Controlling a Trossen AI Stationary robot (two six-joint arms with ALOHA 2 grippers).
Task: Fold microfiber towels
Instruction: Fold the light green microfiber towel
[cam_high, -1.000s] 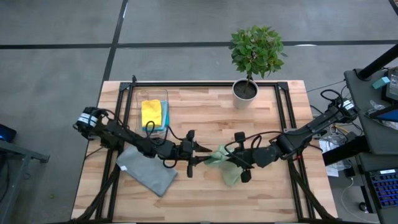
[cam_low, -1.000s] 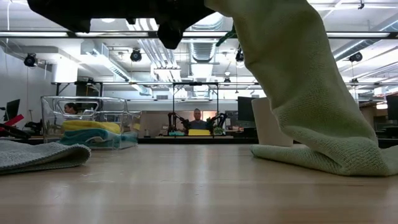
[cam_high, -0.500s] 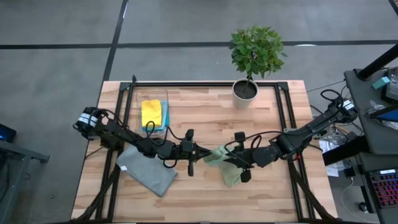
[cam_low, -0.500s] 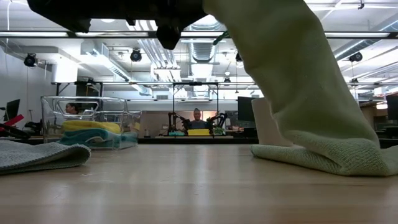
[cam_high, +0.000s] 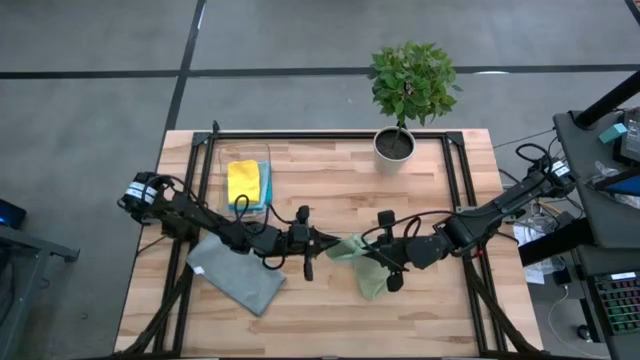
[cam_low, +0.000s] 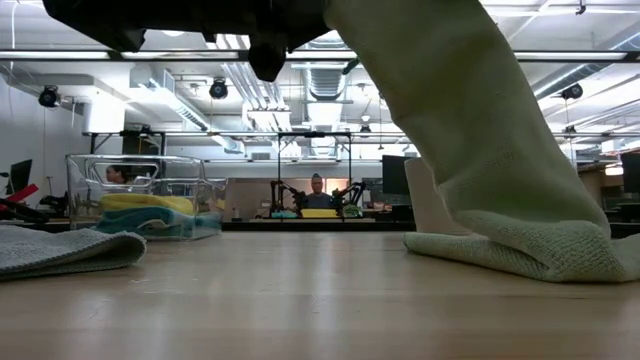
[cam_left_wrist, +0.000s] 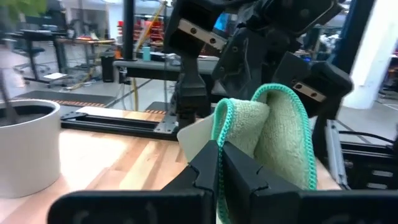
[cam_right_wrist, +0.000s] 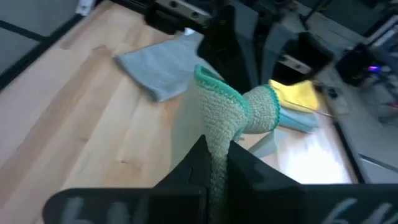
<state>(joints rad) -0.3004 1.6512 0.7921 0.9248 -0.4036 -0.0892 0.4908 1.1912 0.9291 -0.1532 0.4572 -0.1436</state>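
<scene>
We read no writing on any cloth. The left gripper (cam_high: 322, 241) and right gripper (cam_high: 372, 252) each have fingers clenched on the olive green towel (cam_high: 362, 262), lifted in front of the potted plant (cam_high: 407, 95). Its lower end rests on the counter (cam_high: 330, 200).

Both arms are looking all matte black here, chunky segments with black cables looping loose along them. The left arm (cam_high: 190, 212) is wearing a white-banded collar near its shoulder, and the right arm (cam_high: 500, 208) is showing a similar pale band up by its base. The left end effector (cam_left_wrist: 217, 165) is tapering into two dark, angular fingers. The right end effector (cam_right_wrist: 214, 165) is sporting the same black wedge-shaped fingers.
</scene>
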